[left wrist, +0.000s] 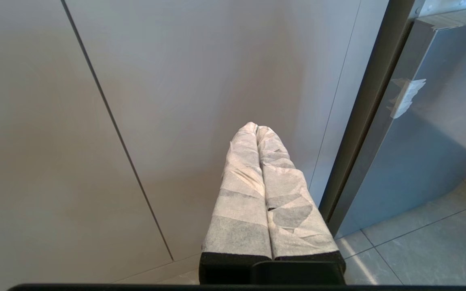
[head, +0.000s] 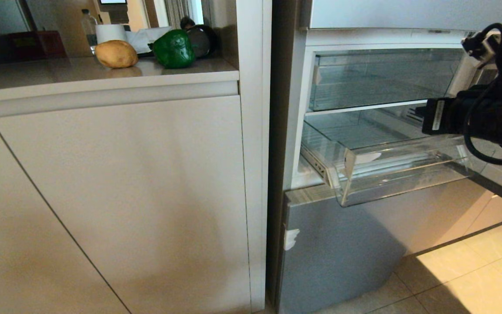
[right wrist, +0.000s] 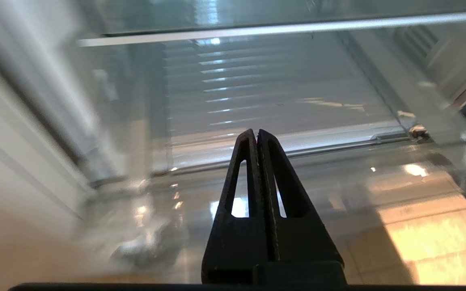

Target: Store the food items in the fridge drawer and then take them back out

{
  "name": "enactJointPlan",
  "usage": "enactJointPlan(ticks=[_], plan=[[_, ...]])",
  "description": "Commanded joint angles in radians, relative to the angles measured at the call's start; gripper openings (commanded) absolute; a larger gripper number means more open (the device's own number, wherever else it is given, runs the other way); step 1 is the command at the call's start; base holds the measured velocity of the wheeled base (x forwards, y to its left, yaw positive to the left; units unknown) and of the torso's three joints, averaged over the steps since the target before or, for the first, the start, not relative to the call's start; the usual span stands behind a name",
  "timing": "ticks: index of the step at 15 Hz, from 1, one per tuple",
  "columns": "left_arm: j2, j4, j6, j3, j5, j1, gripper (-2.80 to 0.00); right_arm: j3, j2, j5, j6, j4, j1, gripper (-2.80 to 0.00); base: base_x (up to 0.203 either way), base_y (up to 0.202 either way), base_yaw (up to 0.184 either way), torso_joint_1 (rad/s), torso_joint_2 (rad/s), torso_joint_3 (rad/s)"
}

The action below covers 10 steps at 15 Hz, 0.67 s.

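Observation:
A tan potato [head: 116, 53] and a glossy green bell pepper [head: 174, 49] sit side by side on the countertop at the upper left. To the right, the see-through fridge drawer [head: 399, 172] stands pulled out, with nothing lying in it. My right arm [head: 486, 115] reaches in from the right edge, above the drawer. In the right wrist view my right gripper [right wrist: 256, 133] is shut on nothing, over the drawer's front wall [right wrist: 338, 182], and the ribbed floor [right wrist: 281, 93] lies beyond it. My left gripper [left wrist: 257, 126], wrapped in white, is shut and parked low before the cabinet.
A white paper roll [head: 110, 32], a bottle [head: 88, 24] and a dark round object [head: 203, 39] stand behind the food. Beige cabinet doors [head: 124, 196] fill the left. A second clear bin [head: 386, 78] sits above the drawer, with the silver-blue lower panel [head: 342, 253] and tiled floor [head: 473, 270] below.

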Motion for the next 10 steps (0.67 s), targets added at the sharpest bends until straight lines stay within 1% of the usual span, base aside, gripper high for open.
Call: enactJointPlan(ticks=[1, 3, 5, 10], plan=[[0.002, 0.000, 0.000, 0.000, 0.000, 0.000, -2.80, -0.062, 0.118, 0.016, 0.002, 0.011, -0.037, -2.80, 0.000, 0.000, 0.000, 0.000, 0.00, 0.000], [0.002, 0.000, 0.000, 0.000, 0.000, 0.000, -2.80, -0.131, 0.177, 0.054, 0.002, 0.029, -0.061, -2.80, 0.000, 0.000, 0.000, 0.000, 0.00, 0.000], [0.002, 0.000, 0.001, 0.000, 0.000, 0.000, -2.80, -0.188, 0.196, 0.063, 0.003, 0.127, -0.075, -2.80, 0.000, 0.000, 0.000, 0.000, 0.00, 0.000], [0.002, 0.000, 0.000, 0.000, 0.000, 0.000, -2.80, -0.315, 0.257, 0.066, 0.017, 0.265, -0.075, -2.80, 0.000, 0.000, 0.000, 0.000, 0.00, 0.000]])
